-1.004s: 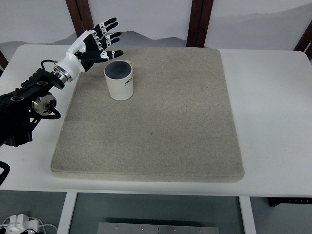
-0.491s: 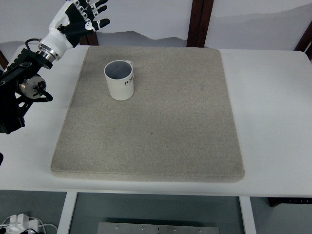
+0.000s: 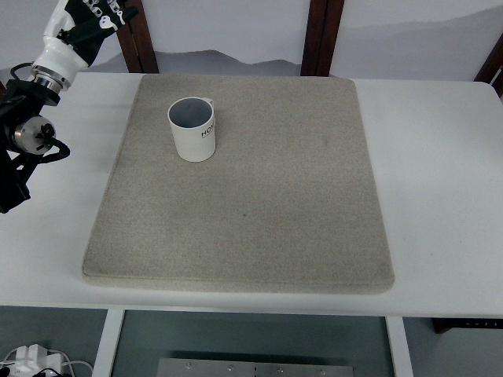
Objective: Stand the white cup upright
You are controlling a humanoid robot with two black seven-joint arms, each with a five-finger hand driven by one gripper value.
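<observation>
Head view shows the cup [image 3: 192, 129] standing upright on the mat [image 3: 259, 196], mouth open to the ceiling, base flat on the fabric. It sits in the mat's far left part, well inside the edges. A handle shows at the rim on the right side, and dark lettering runs down the right of the wall; the print is too small to read with confidence. Nothing touches the cup. The mat lies square on the table [image 3: 440, 173] and carries no other object. The left hand [image 3: 82, 17] is up at the picture's top left corner, above the table's far left edge and well apart from the cup. Its fingers run off the top of the picture, so whether they are spread or curled cannot be told; it holds nothing that can be seen. The left arm [image 3: 27, 133] hangs along the left edge over bare table. The right arm is out of view. Judgement: the task's aim appears met, as the cup stands on its base unsupported, and the step in hand reads as clearing the arm away from the work area. The next move calls only for keeping the arm off the mat so the cup is not knocked; no further grasp seems needed.
</observation>
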